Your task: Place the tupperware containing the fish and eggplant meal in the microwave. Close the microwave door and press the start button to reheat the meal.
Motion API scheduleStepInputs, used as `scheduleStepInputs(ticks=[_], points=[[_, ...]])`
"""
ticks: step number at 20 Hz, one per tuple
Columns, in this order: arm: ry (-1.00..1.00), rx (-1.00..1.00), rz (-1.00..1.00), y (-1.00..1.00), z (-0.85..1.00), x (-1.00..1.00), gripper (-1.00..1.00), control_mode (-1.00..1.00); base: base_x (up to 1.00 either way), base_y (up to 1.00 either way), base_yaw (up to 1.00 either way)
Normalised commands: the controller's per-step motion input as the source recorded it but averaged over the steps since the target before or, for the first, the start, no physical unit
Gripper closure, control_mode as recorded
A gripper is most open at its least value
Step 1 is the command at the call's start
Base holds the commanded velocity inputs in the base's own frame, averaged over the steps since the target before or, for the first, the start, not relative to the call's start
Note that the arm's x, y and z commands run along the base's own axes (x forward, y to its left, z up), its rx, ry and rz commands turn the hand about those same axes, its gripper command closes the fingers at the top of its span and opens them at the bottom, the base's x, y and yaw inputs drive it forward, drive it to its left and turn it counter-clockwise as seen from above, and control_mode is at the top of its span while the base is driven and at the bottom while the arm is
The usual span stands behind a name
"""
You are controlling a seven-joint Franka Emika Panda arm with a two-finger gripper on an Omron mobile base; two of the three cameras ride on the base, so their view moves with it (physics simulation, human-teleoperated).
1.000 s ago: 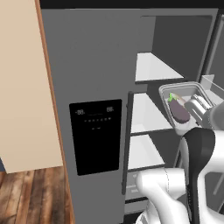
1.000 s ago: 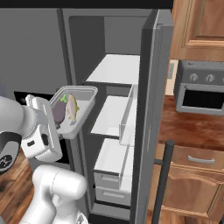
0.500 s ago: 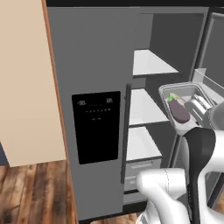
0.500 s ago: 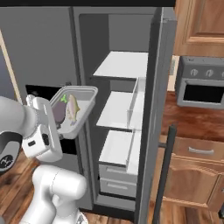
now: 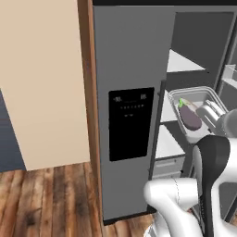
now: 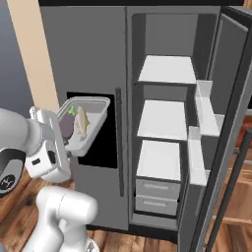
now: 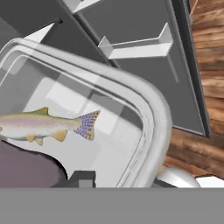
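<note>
From the left base view, I have the tupperware lifted in front of the open fridge, the eggplant lying inside it, so I judge the carry to the microwave is the step in hand; next I need to drive the base until the microwave comes into sight, keeping the container level. In the right base view, the gripper is clamped on the tupperware's near rim, and this side adds the fish beside the eggplant, plus 3 white shelves and 2 drawers. The hand view gives the fish's spotted tail up close, the container's rounded corner, and wood floor beyond the fridge door.
</note>
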Motion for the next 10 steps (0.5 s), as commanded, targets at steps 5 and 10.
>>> scheduleStepInputs(ticks=[5, 10], points=[[0.0, 0.0, 0.0, 0.0, 0.0, 0.0, 1.0, 1.0, -0.24, 0.52, -0.42], [0.0, 0.0, 0.0, 0.0, 0.0, 0.0, 1.0, 1.0, -0.39, 0.23, -0.6]])
